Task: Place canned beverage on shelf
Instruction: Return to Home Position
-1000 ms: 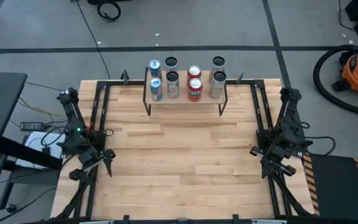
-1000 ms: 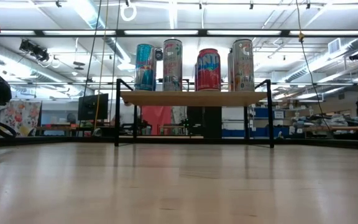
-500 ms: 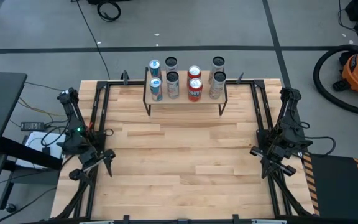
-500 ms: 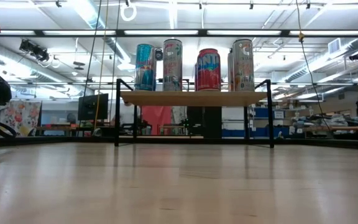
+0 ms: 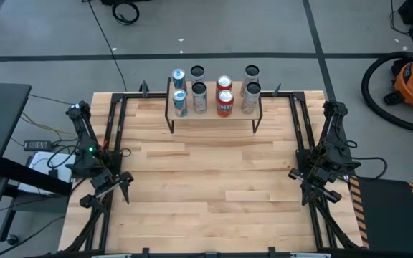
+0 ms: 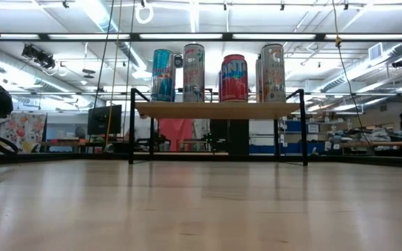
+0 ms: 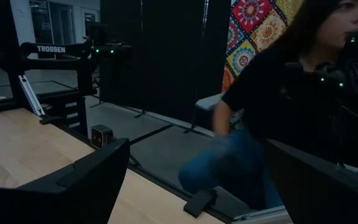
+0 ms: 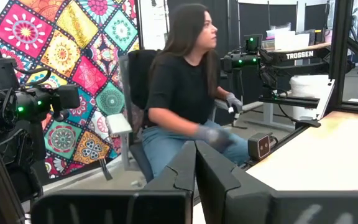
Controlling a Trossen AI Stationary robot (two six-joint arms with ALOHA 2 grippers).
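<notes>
Cans [image 5: 224,104] stand on the shelf [image 6: 218,110], well apart from both jaws: left jaws apart, right jaws together, beside opposite bench [image 5: 214,179] edges.

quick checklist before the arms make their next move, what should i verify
1. All eight cans upright on the shelf, in two rows of four: ok.
2. Nothing held by the left gripper, which is open: ok.
3. Nothing held by the right gripper, which is shut: ok.
4. Both grippers sit at the side edges of the table, away from the shelf: ok.
5. The person seated beyond the table is out of reach: cannot tell.
</notes>
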